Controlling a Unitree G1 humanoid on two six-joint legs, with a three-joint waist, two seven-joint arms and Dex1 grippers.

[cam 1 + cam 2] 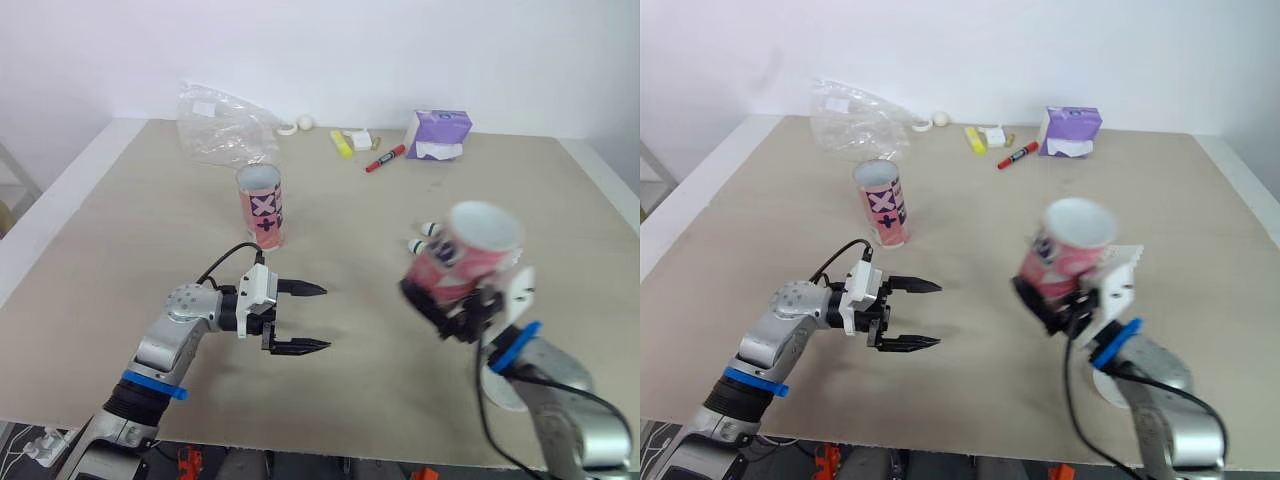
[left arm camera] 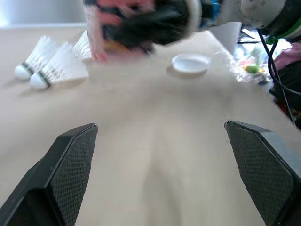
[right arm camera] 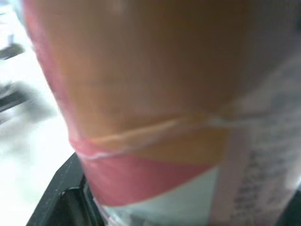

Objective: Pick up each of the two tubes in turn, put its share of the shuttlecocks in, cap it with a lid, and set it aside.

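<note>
Nearest, well right of the standing tube [image 1: 262,207] and far on its near side: a white lid [image 2: 190,62], lying flat on the table [image 1: 140,230].

Next, right of the standing tube and nearer: right gripper [image 1: 445,305] pinching the lifted tube [image 1: 465,260] low on its body, clear of the table. Long axis tilted off vertical, base down in the claw, lidded top pointing up and leaning rightward; capped, inside not readable.

Straight on the near side of the standing tube: left gripper [image 1: 325,318], spread wide, holding nothing, hovering low, fingertips aimed rightward at the lifted tube.

Probably at the first tube's step: filled and capped, being set aside. Calls next for picking up the standing tube, reaching the left claw to the shuttlecocks [image 1: 425,235], closing on one, and feeding it cork first into that tube's mouth, with the tube kept steady and turned to meet it.

Shuttlecocks: on their sides, right of the standing tube, just beyond the lifted one.

Standing tube itself: upright, axis vertical, mouth up, no lid.

Just beyond it, a clear plastic bag [image 1: 220,125]; beyond and right, a red marker [image 1: 384,159] and a purple box [image 1: 437,133].
</note>
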